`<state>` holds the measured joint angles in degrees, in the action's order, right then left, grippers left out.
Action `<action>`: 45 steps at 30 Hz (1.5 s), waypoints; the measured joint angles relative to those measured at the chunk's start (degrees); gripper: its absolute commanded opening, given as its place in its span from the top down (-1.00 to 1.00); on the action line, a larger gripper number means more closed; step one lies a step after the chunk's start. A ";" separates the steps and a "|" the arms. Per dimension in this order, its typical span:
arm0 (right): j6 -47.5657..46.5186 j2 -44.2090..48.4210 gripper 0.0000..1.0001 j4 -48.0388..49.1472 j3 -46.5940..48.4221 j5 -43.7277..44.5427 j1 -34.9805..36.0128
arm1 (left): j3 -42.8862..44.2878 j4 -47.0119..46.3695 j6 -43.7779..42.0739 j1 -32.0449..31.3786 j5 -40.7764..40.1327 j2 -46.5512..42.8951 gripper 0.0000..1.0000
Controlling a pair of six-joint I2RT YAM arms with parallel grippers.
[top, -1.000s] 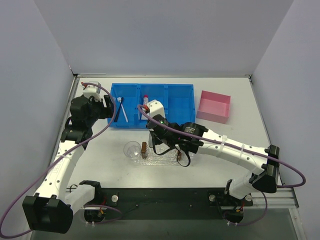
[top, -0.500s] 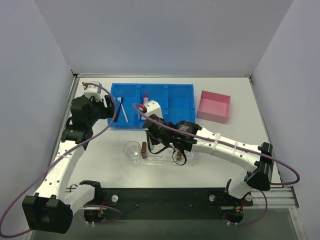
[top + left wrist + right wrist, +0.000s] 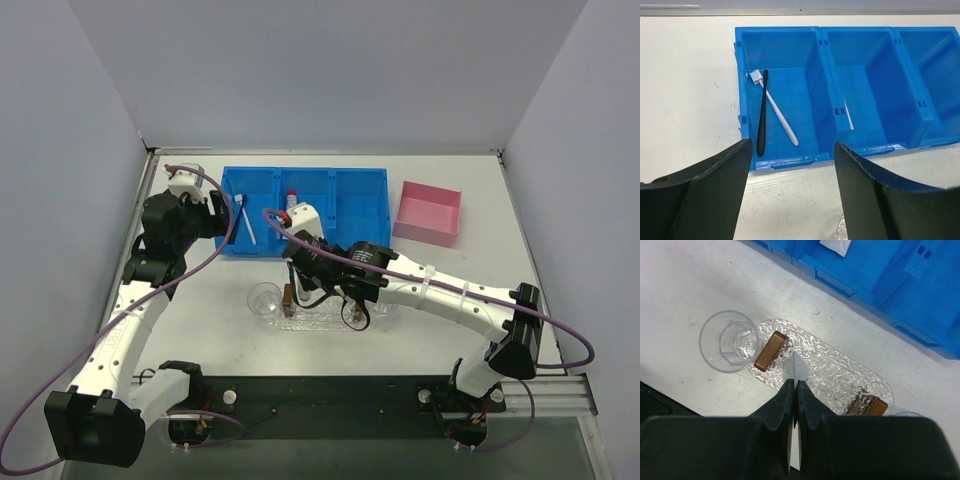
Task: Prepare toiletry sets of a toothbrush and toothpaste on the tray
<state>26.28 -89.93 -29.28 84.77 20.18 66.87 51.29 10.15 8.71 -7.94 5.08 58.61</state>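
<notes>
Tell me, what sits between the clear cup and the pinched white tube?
A brown block on the tray's end nearest the cup, seen in the right wrist view.

Blue 3-compartment bin [image 3: 360, 205] at back, pink box [image 3: 430, 213] to its right. Clear cup [image 3: 730, 341] just beside brown block [image 3: 770, 351].

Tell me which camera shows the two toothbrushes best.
The left wrist view: the black toothbrush and the white toothbrush lie crossed in the left compartment of the blue bin, whole and large. The top view shows only tiny slivers there; the right wrist view misses them.
</notes>
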 measured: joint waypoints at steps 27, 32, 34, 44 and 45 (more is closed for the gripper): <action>0.98 -5.09 1.00 -0.11 0.66 1.09 0.35 | 0.00 0.00 -0.09 -0.28 0.02 0.00 -0.52; 1.38 -6.69 1.00 -0.13 0.63 1.44 0.35 | 0.00 0.00 -0.17 -0.28 0.02 0.00 -0.53; 1.55 -6.88 1.00 -0.11 0.63 1.51 0.35 | 0.00 0.00 -0.20 -0.28 0.02 0.00 -0.53; 2.25 -6.88 1.00 -0.04 0.61 2.05 0.61 | 0.00 0.00 -0.22 -0.28 0.04 0.00 -0.53; 2.25 -6.88 1.00 -0.04 0.61 2.08 0.68 | 0.00 0.00 -0.22 -0.28 0.04 0.00 -0.53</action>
<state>28.53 -96.82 -29.32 85.38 22.26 67.55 51.29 10.15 8.49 -8.23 5.13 58.61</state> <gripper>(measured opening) 0.005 0.764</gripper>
